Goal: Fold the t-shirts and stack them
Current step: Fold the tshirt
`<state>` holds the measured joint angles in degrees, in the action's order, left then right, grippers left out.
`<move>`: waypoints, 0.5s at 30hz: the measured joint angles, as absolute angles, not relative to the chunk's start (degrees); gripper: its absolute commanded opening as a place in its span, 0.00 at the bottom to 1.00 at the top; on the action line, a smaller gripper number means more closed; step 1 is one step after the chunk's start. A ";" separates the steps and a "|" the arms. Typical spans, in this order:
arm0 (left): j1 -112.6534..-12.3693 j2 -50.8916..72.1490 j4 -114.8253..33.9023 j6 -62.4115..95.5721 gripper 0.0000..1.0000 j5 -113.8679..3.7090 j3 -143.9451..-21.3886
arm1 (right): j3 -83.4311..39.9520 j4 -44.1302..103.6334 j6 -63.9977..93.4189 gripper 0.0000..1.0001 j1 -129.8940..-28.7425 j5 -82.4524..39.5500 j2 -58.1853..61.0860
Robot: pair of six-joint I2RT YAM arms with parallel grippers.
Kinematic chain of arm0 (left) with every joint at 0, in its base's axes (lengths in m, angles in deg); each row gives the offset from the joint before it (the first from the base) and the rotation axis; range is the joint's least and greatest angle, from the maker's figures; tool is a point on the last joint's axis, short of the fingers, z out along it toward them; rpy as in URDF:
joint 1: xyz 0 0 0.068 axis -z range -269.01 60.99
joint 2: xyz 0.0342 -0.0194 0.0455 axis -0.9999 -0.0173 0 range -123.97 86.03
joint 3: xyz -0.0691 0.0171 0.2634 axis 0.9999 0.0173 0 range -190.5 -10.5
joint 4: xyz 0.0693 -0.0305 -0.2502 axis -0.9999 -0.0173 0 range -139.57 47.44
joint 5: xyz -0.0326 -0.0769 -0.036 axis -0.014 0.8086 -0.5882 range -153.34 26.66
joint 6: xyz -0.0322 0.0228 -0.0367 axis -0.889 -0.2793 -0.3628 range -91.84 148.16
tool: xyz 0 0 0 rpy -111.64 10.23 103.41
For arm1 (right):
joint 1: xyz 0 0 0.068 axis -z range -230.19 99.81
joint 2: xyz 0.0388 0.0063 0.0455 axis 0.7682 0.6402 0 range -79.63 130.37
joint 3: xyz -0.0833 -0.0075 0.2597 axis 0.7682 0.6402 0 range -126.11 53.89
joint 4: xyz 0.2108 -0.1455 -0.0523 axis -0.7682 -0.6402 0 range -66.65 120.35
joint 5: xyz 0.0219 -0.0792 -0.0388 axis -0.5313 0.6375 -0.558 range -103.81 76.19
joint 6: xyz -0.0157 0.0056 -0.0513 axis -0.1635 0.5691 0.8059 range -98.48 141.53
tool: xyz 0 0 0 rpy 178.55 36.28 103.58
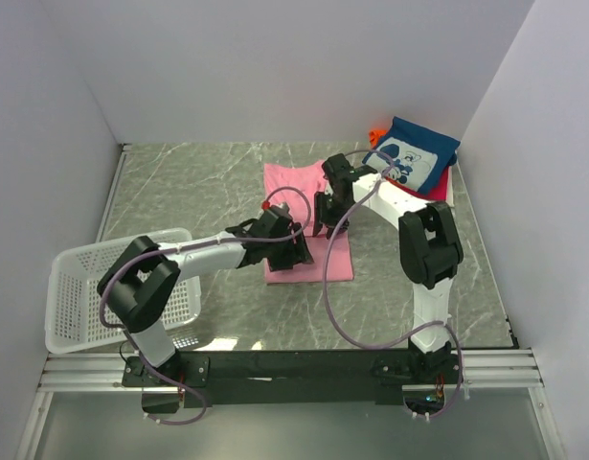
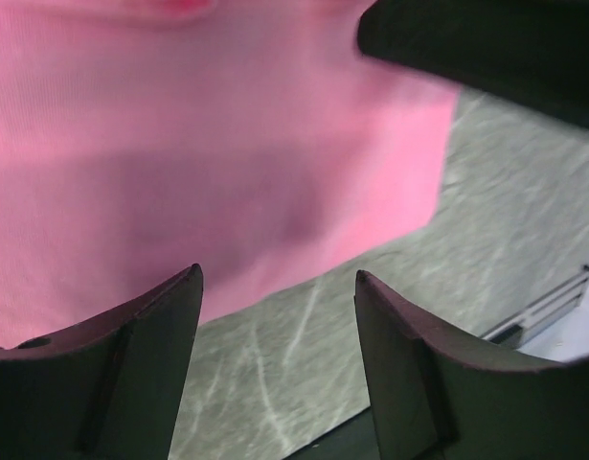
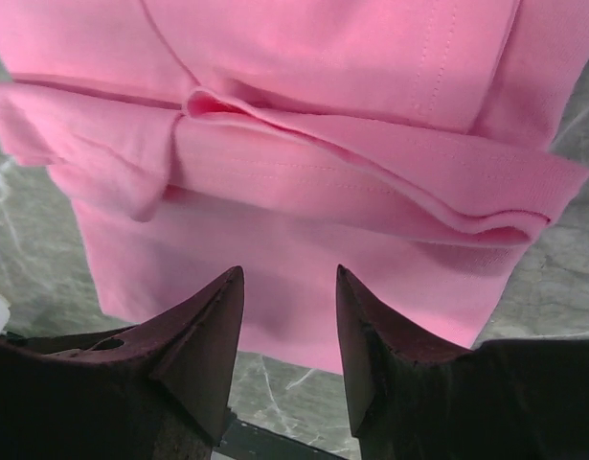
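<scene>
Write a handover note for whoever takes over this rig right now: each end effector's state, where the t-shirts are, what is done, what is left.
Left end effector: open, empty, above the near edge of the pink t-shirt.
Right end effector: open, empty, over that shirt's folded layers.
Pink t-shirt: mid-table, partly folded.
Stack: far right corner, navy printed t-shirt on top, red t-shirt beneath, orange cloth behind.
Done: stack started.
Left: finish folding the pink t-shirt, add it to the stack.

My left arm point(image 1: 203, 251) and right arm point(image 1: 395, 196) are white tubes with chunky black joints, each trailing a purple cable point(image 1: 325, 287). My left gripper point(image 2: 277, 276) and right gripper point(image 3: 290, 272) end in black, tapering wedges.
</scene>
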<state>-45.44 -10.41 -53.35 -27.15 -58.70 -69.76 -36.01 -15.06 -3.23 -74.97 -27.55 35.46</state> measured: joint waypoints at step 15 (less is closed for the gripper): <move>-38.75 -13.99 -47.89 -26.38 0.70 -61.80 -66.05 | -42.81 -16.37 -5.48 0.50 -74.90 -24.88 44.59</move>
